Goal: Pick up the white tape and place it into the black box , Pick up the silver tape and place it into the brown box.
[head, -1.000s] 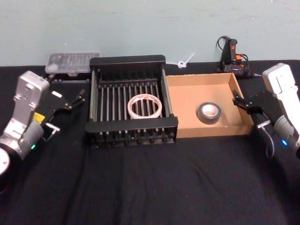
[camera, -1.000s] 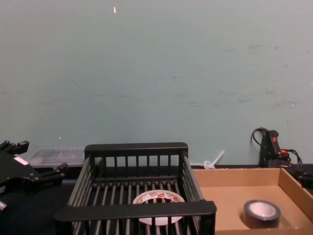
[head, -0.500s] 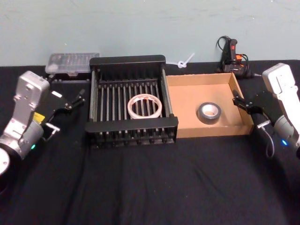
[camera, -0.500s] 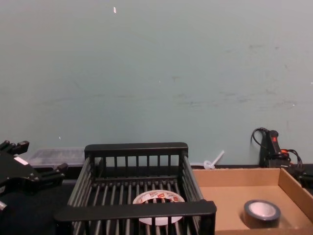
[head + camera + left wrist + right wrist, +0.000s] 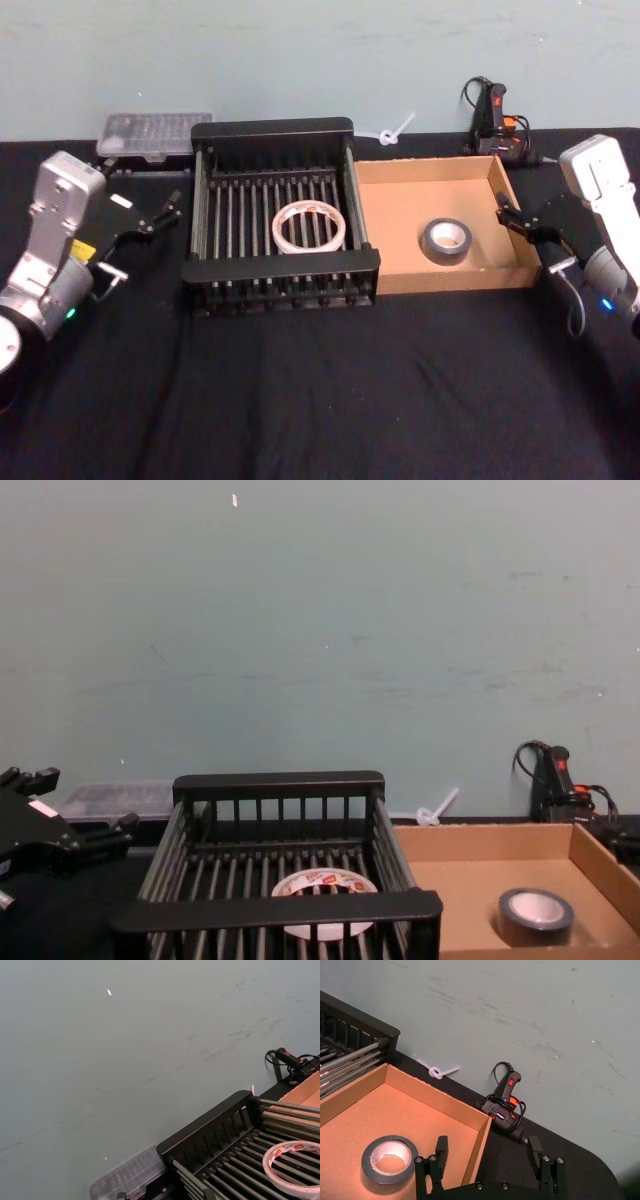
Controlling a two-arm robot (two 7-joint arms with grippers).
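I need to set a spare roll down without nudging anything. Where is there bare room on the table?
The widest free patch is the black cloth in front of the black box and brown box. The back edge is crowded: clear container, glue gun. The left hand and right hand flank the boxes.

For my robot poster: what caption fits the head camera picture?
White tape in the black box, silver tape in the brown box.

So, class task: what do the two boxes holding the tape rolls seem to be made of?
The black box's frame looks like moulded plastic with a matte finish: uniform black, thick rounded rims; its grey rods look like metal. The brown box looks like plain cardboard: dull tan surface, thin folded walls, raw edges. Neither can be confirmed by look alone.
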